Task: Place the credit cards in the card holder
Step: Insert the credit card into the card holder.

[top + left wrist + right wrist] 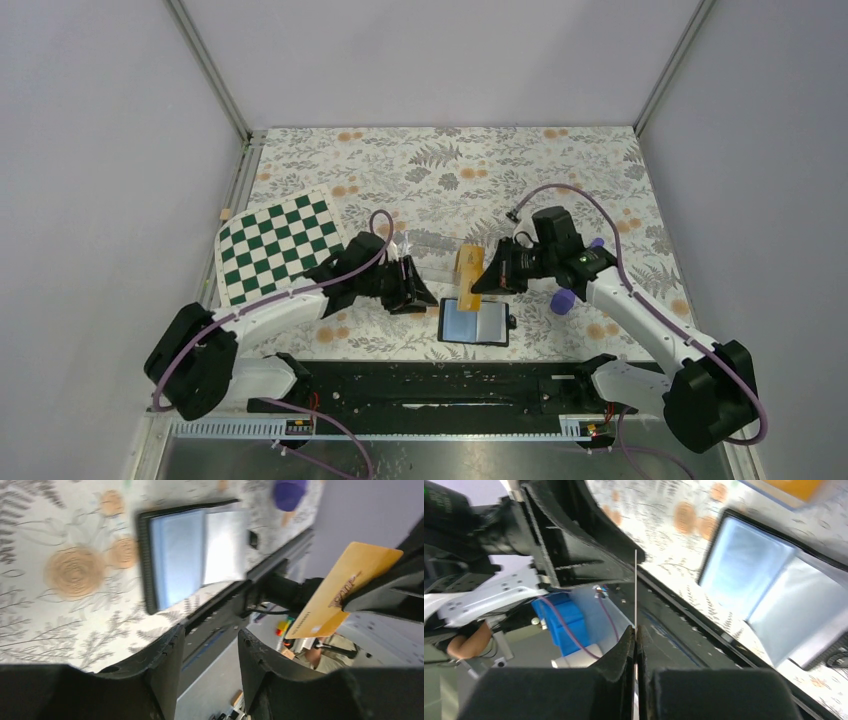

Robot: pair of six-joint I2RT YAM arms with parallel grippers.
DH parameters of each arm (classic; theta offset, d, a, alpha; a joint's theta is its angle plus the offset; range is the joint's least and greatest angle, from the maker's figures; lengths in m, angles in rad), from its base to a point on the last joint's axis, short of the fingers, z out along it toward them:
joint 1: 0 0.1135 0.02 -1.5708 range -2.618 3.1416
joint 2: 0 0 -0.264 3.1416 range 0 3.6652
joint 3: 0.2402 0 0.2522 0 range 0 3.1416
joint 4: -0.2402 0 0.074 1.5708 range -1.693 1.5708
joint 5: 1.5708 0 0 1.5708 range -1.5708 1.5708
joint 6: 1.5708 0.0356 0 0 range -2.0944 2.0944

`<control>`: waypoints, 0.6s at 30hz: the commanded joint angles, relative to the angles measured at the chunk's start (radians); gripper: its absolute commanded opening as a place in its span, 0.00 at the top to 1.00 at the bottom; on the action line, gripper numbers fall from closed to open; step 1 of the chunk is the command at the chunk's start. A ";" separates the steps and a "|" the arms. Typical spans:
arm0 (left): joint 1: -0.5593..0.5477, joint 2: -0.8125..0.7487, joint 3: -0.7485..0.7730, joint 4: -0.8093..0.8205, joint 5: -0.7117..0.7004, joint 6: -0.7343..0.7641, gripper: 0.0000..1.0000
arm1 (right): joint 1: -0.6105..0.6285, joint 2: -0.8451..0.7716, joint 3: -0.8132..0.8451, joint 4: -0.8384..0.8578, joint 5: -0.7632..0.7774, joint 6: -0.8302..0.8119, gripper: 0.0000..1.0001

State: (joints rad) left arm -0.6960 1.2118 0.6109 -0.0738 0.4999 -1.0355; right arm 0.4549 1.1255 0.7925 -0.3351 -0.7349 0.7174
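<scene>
my right gripper (pixel 635 630) clamped on credit card (pixel 345 587) by card holder (pixel 474 322) far edge; left gripper (pixel 210 636) apart, left of it

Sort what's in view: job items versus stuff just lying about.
Job:
- card, held by right pincer
- wallet, lying open
- left pincer, open, holding nothing

Lying about:
- checkerboard
- purple cylinder
- clear box, something orange inside, maybe more cards

light: bright, even | glare: card holder (pixel 200 555) pockets | blur: both wrist views
</scene>
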 commanded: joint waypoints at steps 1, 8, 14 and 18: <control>0.004 0.070 0.009 -0.073 -0.048 0.084 0.58 | -0.006 -0.007 -0.090 -0.054 0.119 -0.078 1.00; 0.003 0.208 0.029 -0.047 -0.043 0.116 0.65 | -0.008 0.007 -0.239 0.091 0.211 -0.024 1.00; 0.001 0.291 0.041 0.001 -0.028 0.111 0.69 | -0.023 0.012 -0.279 0.192 0.245 0.003 1.00; -0.007 0.324 0.050 0.015 -0.024 0.110 0.69 | -0.038 0.058 -0.238 0.191 0.225 -0.020 1.00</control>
State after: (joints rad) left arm -0.6964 1.5150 0.6228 -0.1165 0.4702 -0.9340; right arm 0.4358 1.1492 0.5072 -0.2012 -0.5175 0.7086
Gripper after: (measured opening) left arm 0.312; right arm 0.021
